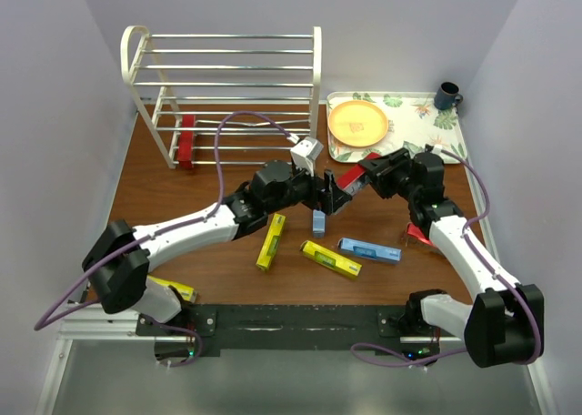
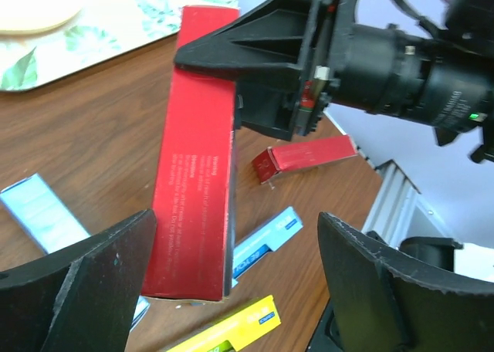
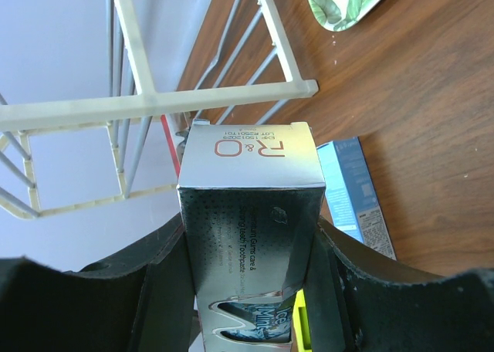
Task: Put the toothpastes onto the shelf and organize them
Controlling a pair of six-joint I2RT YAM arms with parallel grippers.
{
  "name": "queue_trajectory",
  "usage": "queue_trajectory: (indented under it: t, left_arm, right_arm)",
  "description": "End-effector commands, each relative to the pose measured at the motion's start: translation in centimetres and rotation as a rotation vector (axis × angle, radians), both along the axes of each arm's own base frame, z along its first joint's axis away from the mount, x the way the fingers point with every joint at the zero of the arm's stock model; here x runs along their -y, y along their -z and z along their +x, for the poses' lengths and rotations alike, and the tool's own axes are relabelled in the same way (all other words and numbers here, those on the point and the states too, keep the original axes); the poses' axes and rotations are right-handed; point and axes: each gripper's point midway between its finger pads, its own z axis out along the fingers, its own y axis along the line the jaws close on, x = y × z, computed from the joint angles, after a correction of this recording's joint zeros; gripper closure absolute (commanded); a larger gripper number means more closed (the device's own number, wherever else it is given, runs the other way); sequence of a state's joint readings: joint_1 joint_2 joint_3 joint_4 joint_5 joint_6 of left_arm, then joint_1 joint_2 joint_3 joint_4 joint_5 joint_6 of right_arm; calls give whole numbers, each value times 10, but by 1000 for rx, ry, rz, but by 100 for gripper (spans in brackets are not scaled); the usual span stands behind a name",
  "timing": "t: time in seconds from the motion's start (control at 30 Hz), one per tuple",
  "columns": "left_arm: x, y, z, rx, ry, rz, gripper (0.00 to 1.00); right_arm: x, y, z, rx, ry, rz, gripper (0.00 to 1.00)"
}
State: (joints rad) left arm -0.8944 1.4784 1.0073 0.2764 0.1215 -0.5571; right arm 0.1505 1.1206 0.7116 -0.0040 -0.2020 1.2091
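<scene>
Toothpaste carton [image 2: 197, 136], red, is held over the centre of the worktop [image 1: 164, 187], clamped near one end by the right gripper [image 3: 247, 244]. The left gripper [image 2: 235, 228] has its fingers wide apart around the carton's other end. A second red carton [image 1: 186, 137] lies on the bottom tier of the shelf [image 1: 316, 78] at 11 o'clock; a yellow carton [image 1: 270, 240] and a blue carton [image 1: 370, 249] lie toward 6 o'clock

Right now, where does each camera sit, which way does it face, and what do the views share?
Top external: above, behind the bases; looks down on table and shelf; both arms show.
Left wrist: on the left arm; faces the red carton in the right gripper; own open fingers show.
Right wrist: faces the shelf over that carton; own fingers clamp it.
Shared: all see the red carton.
</scene>
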Motion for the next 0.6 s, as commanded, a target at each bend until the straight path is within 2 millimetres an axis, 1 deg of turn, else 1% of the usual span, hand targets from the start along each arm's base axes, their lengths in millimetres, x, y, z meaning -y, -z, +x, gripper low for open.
queue_trajectory:
  t: [0.0,0.1,0.13,0.23,0.33,0.37,0.4,0.43,0.53,0.57]
  left_arm:
    - [-5,4,12,-12,-82,75,10]
    - [-8,13,14,-35,-102,106,12]
    - [-12,16,18,-38,-134,125,12]
    - [-13,16,20,-30,-139,132,13]
    - [-8,19,16,-41,-107,128,20]
    - [-7,19,15,-44,-99,123,26]
    - [-3,22,10,-55,-69,120,30]
    - [-2,20,10,-51,-62,110,32]
    - [0,19,8,-47,-48,101,47]
    - [0,19,8,-46,-46,101,55]
  right_arm:
    - [-8,-31,2,97,-32,25,59]
    - [-10,-31,2,99,-37,24,59]
    - [-11,-31,2,99,-40,25,59]
    - [-12,-31,2,102,-45,26,59]
    - [-13,-32,2,108,-48,27,59]
    - [-13,-32,3,107,-47,25,59]
    - [-13,-32,3,108,-46,27,59]
    - [-14,-32,3,109,-47,28,59]
    - [-16,-31,3,109,-54,28,59]
    - [-17,-31,2,109,-59,26,59]
